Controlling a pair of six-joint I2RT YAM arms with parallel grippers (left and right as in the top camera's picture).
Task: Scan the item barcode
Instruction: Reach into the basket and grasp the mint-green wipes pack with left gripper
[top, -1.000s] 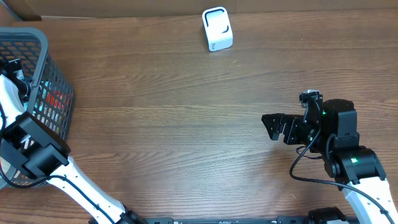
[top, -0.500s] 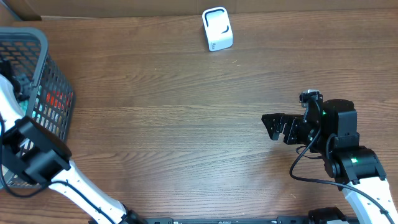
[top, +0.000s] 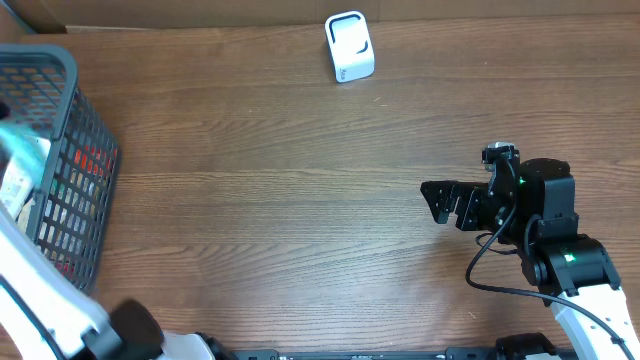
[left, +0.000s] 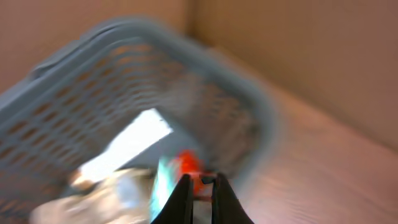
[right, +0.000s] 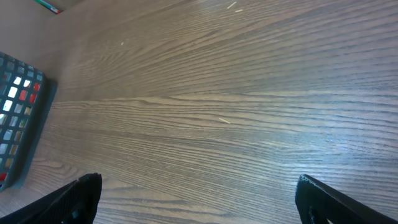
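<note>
The step in hand looks like the pick. The left claw (left: 201, 182) hangs over the grey plastic mesh basket (top: 45, 52) at the left edge of the brown wooden worktop (top: 270, 200), its jaws pressed together. Through the heavy blur I cannot say whether a thin packet is pinched between them. The item to scan lies among the white, red and teal packaged goods (left: 127, 146) inside that basket. The right claw (top: 437, 203) hovers wide and empty over the worktop's right side. The small white box scanner (top: 349, 46) stands at the far edge, well apart. The next move calls for carrying a packet there, barcode turned toward its face.
</note>
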